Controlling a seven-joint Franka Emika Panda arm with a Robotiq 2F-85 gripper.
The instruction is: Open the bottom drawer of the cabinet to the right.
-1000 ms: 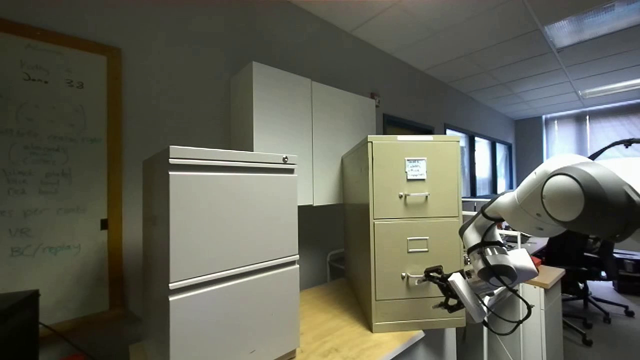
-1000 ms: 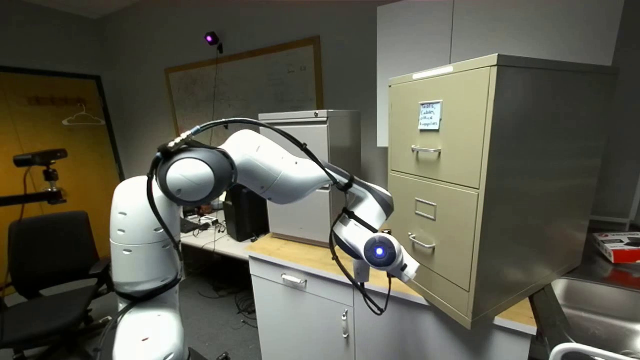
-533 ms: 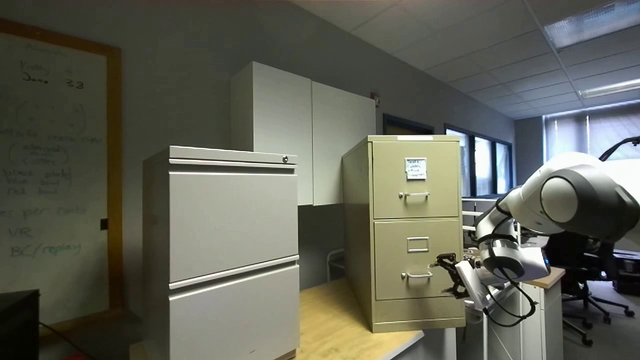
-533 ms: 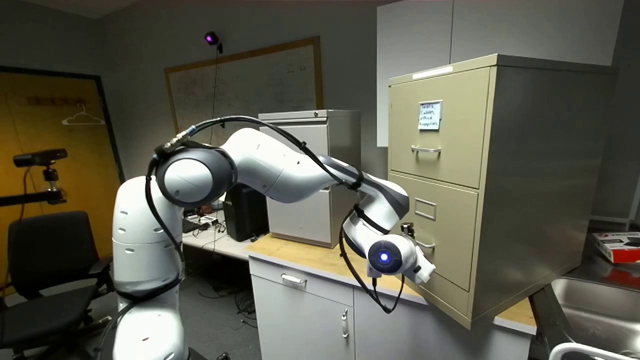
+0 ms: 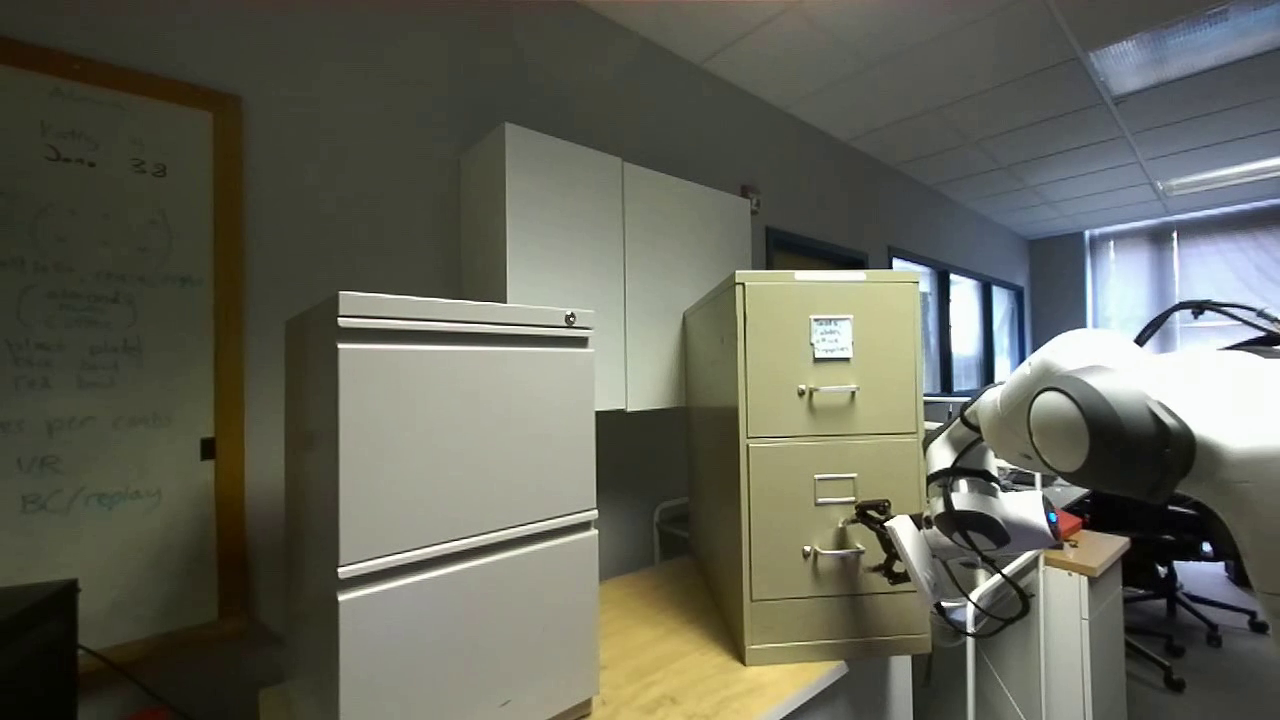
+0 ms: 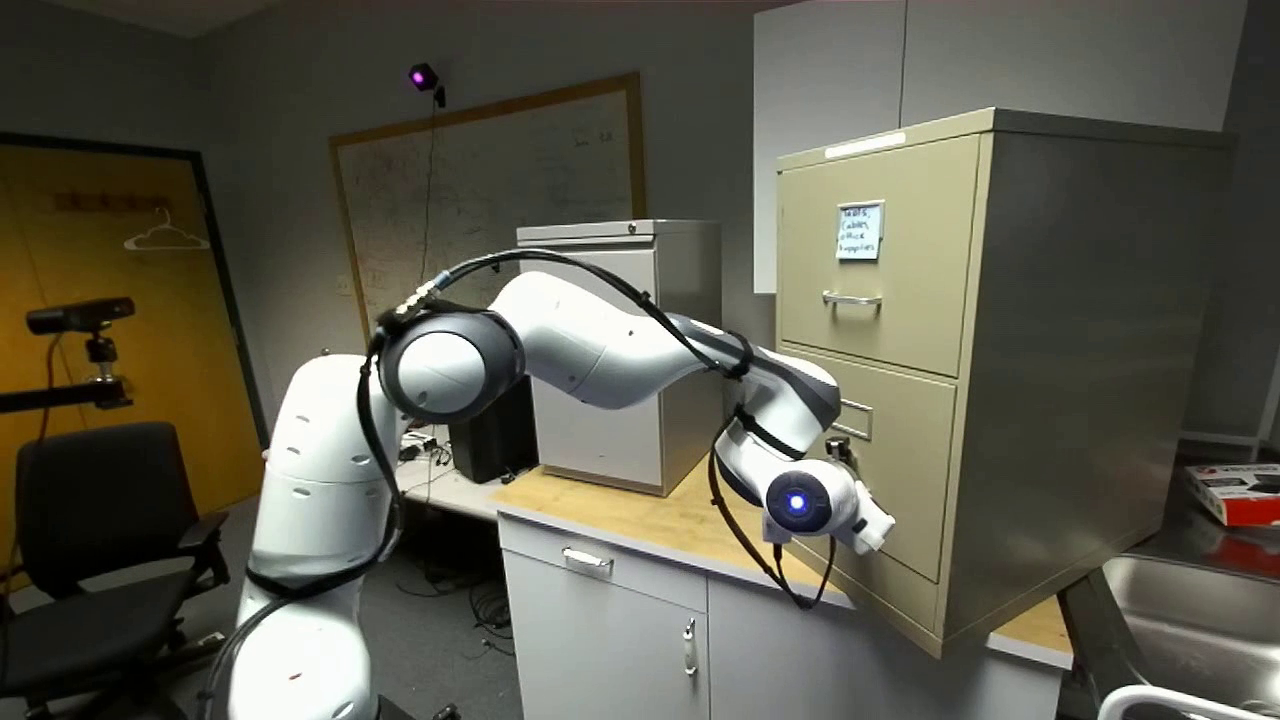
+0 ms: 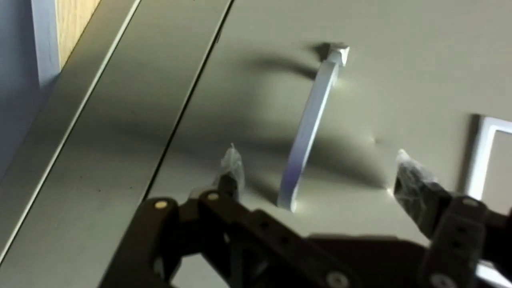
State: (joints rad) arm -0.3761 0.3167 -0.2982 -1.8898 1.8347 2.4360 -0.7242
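The tan cabinet appears in both exterior views, its drawers closed. Its bottom drawer has a bare label frame and a silver handle. In the wrist view that handle runs slantwise between the two fingers of my gripper. The jaws stand wide apart, one finger on the baseboard side of the handle, the other on the label-frame side, neither visibly touching it. Seen in an exterior view, the gripper is by the handle's free right end. My own wrist hides the handle in an exterior view.
A light-grey two-drawer cabinet stands on the wooden counter beside the tan one. White cupboards hang on the wall behind. Past the tan cabinet's far side are a sink and a red-and-white box.
My gripper drew back from the drawer, then came forward again, and now stands higher than one second ago, level with the handle. The drawer has not moved.
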